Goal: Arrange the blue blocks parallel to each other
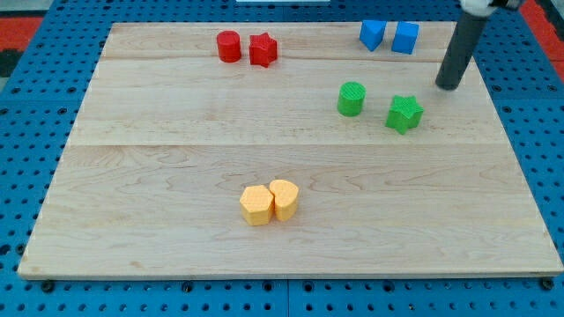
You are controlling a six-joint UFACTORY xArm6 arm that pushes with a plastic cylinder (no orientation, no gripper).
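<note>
Starting at the view's bottom, the pale wooden bench (159, 220) shows smooth planks with faint grain, set on a blue pegboard (26, 176) dotted with holes. Nearest lie two yellow blocks: a yellow hexagonal block (256, 205) touching a yellow rounded block (285, 198), both matte plastic by the look of them. Farther up, toward the view's right, stand a green cylinder block (352, 99) and a green star-shaped block (404, 114), near each other but apart. My tip (448, 86), the lower end of a straight dark rod, rests on the bench just to the view's right of the green star and below the blue pair, touching none of them. I carry no jaws, so nothing is grasped or released; I only push. At the view's top sit a red cylinder block (229, 46) just beside a red star-shaped block (263, 50). Top right hold the task's things: a blue wedge-like block (373, 34) and a blue square-faced block (405, 38), just beside one another with a thin gap. I judge the task nearly done: the two blues sit side by side with roughly matching lean, though the left one seems turned slightly differently. A small nudge may be all that is left.
</note>
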